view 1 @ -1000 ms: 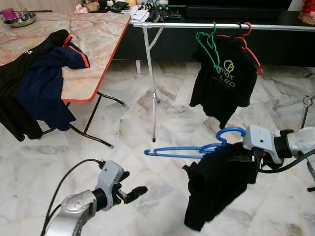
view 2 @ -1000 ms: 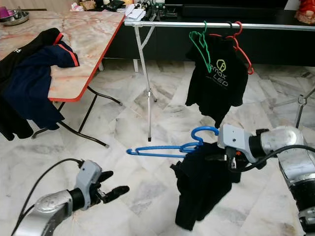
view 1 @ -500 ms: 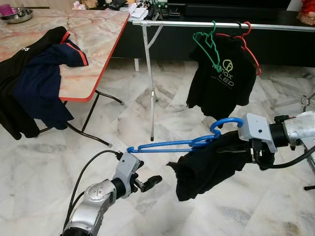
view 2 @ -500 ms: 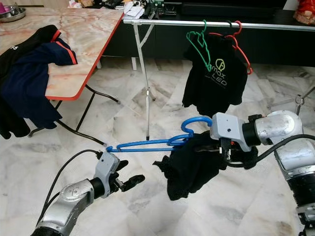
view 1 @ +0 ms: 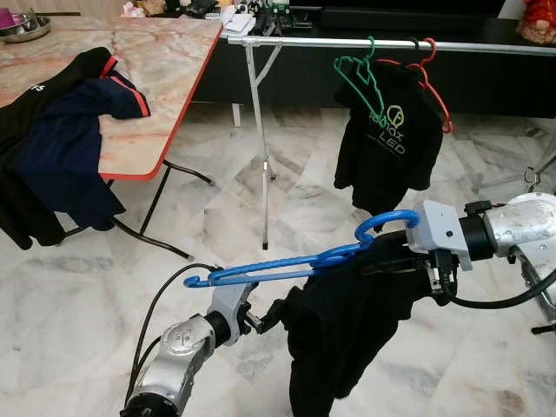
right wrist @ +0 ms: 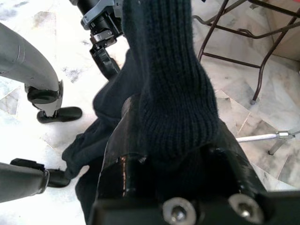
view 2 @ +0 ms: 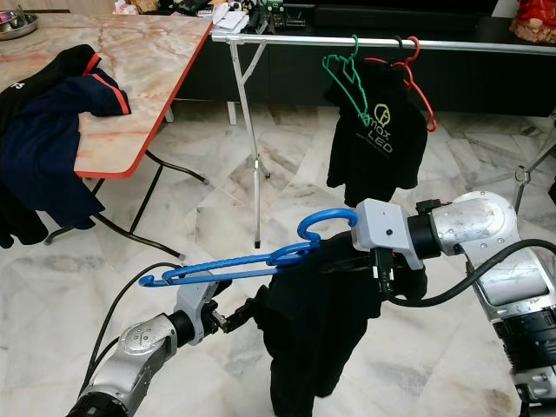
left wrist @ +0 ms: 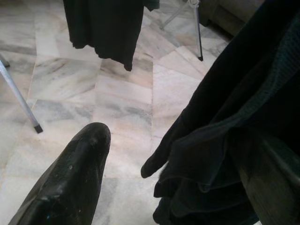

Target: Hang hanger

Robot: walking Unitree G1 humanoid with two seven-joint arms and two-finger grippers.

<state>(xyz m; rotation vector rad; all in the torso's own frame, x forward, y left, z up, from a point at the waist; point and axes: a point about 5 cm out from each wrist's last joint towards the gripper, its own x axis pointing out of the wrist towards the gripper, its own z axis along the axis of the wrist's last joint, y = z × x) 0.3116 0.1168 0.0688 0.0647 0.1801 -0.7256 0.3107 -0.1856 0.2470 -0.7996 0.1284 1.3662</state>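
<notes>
Above the white marbled tile floor [view 1: 78, 287], in front of the robot, the right gripper [view 1: 389, 258] holds a black knitted garment [view 1: 347, 321] together with a blue plastic hanger [view 1: 287, 261]. The hanger lies nearly level, its hook curving up just beside the grey wrist housing and its long bar reaching toward the robot's left. In the right wrist view the two black fingers are clamped tight on a ribbed fold of the garment [right wrist: 164, 84]; the rest of the cloth hangs down toward the floor.

The left gripper [view 1: 265, 318] sits low, under the far end of the hanger bar, at the hanging edge of the garment. In the left wrist view one black finger [left wrist: 70, 183] is clear of the cloth and the dark fabric [left wrist: 225, 140] lies in the gap, so the fingers are spread apart with nothing pinched.

Behind stands a silver metal clothes rail [view 1: 347, 42]. On it hang a green wire hanger [view 1: 360, 74] and a red wire hanger [view 1: 432, 74] carrying a black printed T-shirt [view 1: 387, 148]. To the robot's left, a marble-patterned folding table with a red edge [view 1: 169, 78] carries a navy and black shirt [view 1: 65, 148] draped over its edge.
</notes>
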